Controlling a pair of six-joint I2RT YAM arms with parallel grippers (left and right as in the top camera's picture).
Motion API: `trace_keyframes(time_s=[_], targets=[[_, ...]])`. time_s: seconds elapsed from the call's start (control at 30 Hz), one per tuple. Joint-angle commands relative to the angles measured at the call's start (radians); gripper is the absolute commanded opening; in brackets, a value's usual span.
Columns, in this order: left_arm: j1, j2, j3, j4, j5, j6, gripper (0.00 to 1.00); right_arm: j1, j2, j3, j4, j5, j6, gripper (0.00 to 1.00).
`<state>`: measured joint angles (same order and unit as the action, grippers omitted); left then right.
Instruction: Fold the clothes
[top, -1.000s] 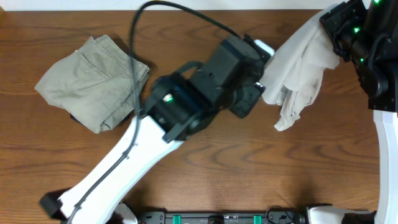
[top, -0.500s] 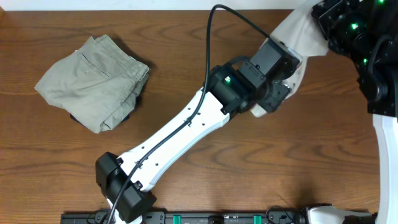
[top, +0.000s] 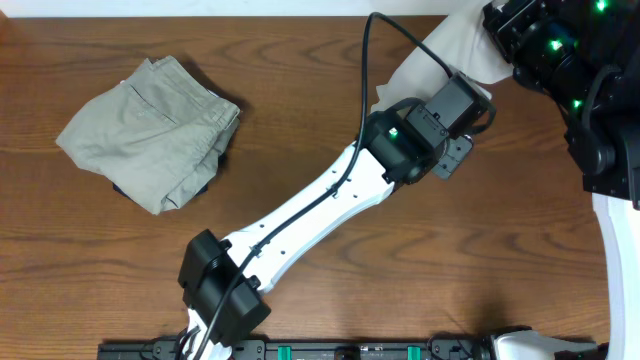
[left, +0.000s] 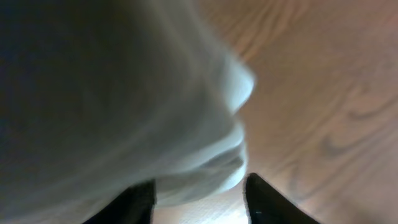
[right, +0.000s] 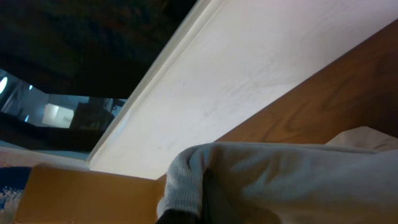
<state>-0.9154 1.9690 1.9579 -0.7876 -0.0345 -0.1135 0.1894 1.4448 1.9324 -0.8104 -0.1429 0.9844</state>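
The clothes, a pale off-white T-shirt (top: 432, 52), hang bunched at the table's far right corner. My right gripper (top: 498, 30) is shut on the shirt's ribbed hem (right: 186, 180) and holds the shirt up. My left arm reaches diagonally across the table, with the left gripper (top: 455, 158) just under the hanging cloth. In the left wrist view blurred fabric (left: 124, 93) fills the upper left. Its lower fold sags between the two dark fingertips (left: 268, 200). The left gripper (left: 199, 190) stands open, with bare wood showing in the gap.
Folded khaki-olive trousers (top: 150, 130) lie at the table's far left. Bare wooden table (top: 420, 280) lies in front of the arms. A white board (right: 261, 68) runs along the table's back edge behind the shirt.
My left arm has moved down and a little to the right. The right gripper has drawn the shirt up, back and a little to the left. The left jaws have narrowed slightly.
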Motion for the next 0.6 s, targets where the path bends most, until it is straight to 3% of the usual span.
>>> trace_keyframes(time_s=[0.0, 0.3, 0.33, 0.4, 0.47, 0.57], targets=[[0.001, -0.001, 0.0, 0.0, -0.119, -0.005, 0.4, 0.008, -0.032, 0.018, 0.01, -0.014, 0.005, 0.01], [0.001, -0.001, 0.0, 0.0, -0.191, -0.013, 0.14, 0.008, -0.052, 0.018, 0.011, -0.003, -0.006, 0.01], [0.001, -0.001, 0.0, -0.001, -0.187, -0.032, 0.16, 0.008, -0.052, 0.018, 0.011, -0.003, -0.006, 0.01], [-0.001, -0.002, 0.0, -0.006, -0.151, -0.076, 0.43, 0.008, -0.052, 0.018, 0.01, 0.002, -0.006, 0.01], [-0.005, -0.002, 0.0, -0.011, -0.105, -0.132, 0.56, 0.008, -0.052, 0.018, 0.01, 0.012, -0.006, 0.01], [-0.009, -0.002, 0.0, -0.018, -0.104, -0.212, 0.58, 0.008, -0.052, 0.018, 0.01, 0.028, -0.006, 0.01]])
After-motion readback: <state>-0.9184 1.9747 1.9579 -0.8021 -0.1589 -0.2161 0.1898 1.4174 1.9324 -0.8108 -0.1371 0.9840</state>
